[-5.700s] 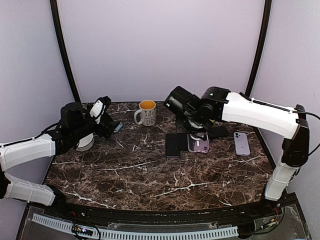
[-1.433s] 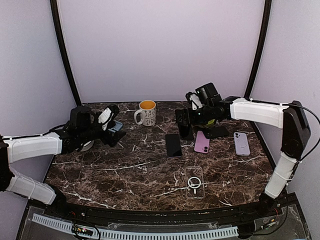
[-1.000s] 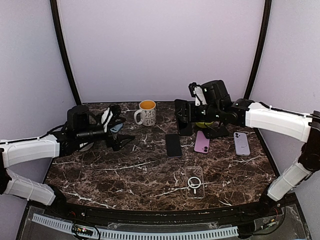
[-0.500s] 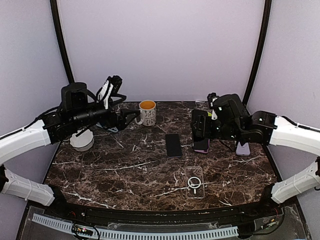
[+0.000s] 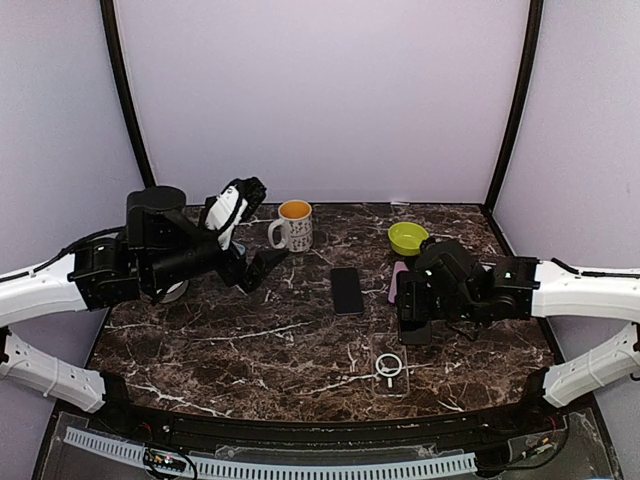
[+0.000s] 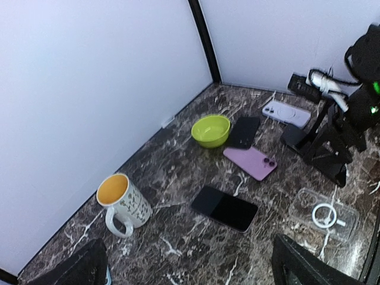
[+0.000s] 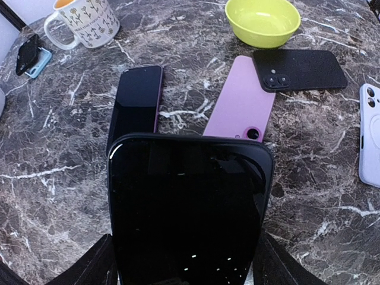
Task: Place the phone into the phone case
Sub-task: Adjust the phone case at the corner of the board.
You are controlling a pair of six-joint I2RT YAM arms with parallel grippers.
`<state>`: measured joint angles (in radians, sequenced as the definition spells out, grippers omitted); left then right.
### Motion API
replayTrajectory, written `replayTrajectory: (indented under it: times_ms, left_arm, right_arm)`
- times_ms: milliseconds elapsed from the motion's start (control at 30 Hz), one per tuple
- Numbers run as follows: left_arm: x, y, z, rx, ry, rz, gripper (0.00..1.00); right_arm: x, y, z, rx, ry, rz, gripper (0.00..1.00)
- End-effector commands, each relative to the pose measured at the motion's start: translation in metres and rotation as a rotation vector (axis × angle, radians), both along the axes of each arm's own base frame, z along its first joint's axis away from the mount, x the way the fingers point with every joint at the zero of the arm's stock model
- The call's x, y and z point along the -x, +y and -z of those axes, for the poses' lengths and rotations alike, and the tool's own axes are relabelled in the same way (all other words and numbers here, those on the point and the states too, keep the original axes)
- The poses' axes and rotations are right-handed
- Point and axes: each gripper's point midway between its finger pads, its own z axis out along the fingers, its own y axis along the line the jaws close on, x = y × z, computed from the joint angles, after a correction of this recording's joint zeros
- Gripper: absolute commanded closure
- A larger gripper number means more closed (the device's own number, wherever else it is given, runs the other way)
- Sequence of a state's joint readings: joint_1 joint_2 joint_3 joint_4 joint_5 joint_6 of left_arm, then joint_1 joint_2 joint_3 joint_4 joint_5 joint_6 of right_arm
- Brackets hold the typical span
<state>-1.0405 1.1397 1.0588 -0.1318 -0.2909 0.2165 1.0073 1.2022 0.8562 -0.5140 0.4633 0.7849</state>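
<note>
My right gripper [image 5: 414,318] [image 7: 189,268] is shut on a black phone [image 7: 190,208] [image 5: 411,305]. It holds the phone by its side edges, screen towards the wrist camera, tilted and lifted off the table. The clear phone case [image 5: 390,365] [image 6: 325,212], with a white ring in it, lies flat just in front of and below the held phone, apart from it. My left gripper [image 5: 256,268] [image 6: 190,274] hangs open and empty above the left half of the table, near the mug.
A second black phone [image 5: 347,290] [image 7: 135,105] lies mid-table. Behind my right gripper lie a pink phone [image 7: 240,98], a black phone [image 7: 300,69] and a lavender phone [image 7: 371,133]. A green bowl [image 5: 407,238] and a mug [image 5: 292,225] stand at the back.
My right gripper has carried the black phone from the back of the table forward and down, to just behind the clear case. My left arm rose, then swung right.
</note>
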Motion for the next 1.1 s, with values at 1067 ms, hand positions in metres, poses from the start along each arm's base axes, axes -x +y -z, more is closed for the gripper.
replayTrajectory:
  times_ms: [1067]
  left_arm:
    - [-0.001,-0.037,0.122,0.253,0.545,-0.157,0.06]
  right_arm:
    - [0.044,0.050,0.049,0.218,-0.051,0.142,0.74]
